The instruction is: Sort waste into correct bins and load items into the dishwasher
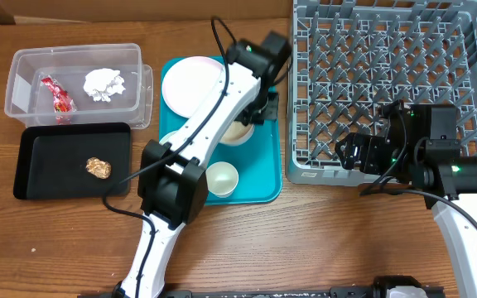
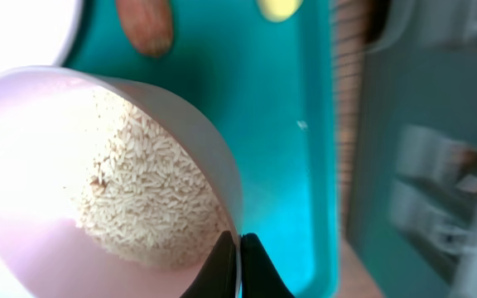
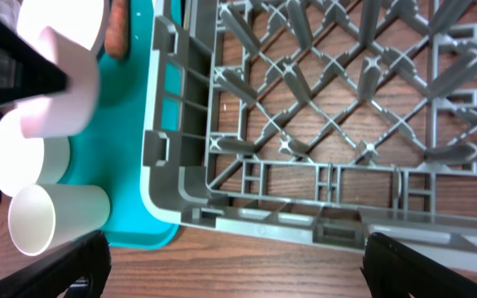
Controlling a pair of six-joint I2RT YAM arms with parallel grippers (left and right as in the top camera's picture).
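I have the rack [image 1: 321,170] on the right of the table. My right gripper [image 3: 237,248] hangs by its near left corner, fingers wide apart and holding nothing. The teal tray [image 1: 259,178] lies just left of the rack. At the far left sits the tub [image 1: 143,91], with the black tray [image 1: 52,178] in front of it. The plate [image 1: 190,83] rests at the teal tray's far end.

My left gripper [image 2: 238,248] is clamped on the rim of the rice bowl [image 2: 23,165]. The bowl tilts above the teal tray, with the rice [image 2: 147,190] heaped toward the pinched side. A second bowl [image 3: 15,157] and the cup [image 1: 221,180] stand at the tray's near end.

The napkin [image 1: 104,83] and wrapper [image 1: 59,97] lie in the tub, and the lump [image 1: 98,167] lies on the black tray. The carrot [image 2: 145,25] and spoon [image 2: 278,8] lie on the teal tray beyond the rice bowl. One loose grain [image 2: 302,125] lies on the tray beside the bowl.
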